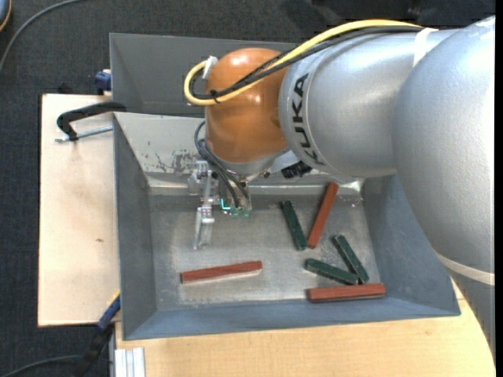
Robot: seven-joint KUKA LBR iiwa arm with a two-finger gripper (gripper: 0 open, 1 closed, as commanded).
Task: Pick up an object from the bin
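My gripper (203, 232) hangs over the bin's left-middle floor, under the orange wrist cover, with nothing seen in it. Just in front of it a red-brown flat stick (222, 272) lies lengthwise on the floor, its left end nearest the gripper, apart from it. To the right a dark green stick (293, 225) lies at a slant, and a red-brown stick (322, 214) leans beside it toward the back wall.
At the front right lie two more dark green sticks (332, 271) (349, 258) and another red-brown stick (346, 292) along the front wall. The big arm covers the bin's right and back side. Bare floor lies left of the gripper.
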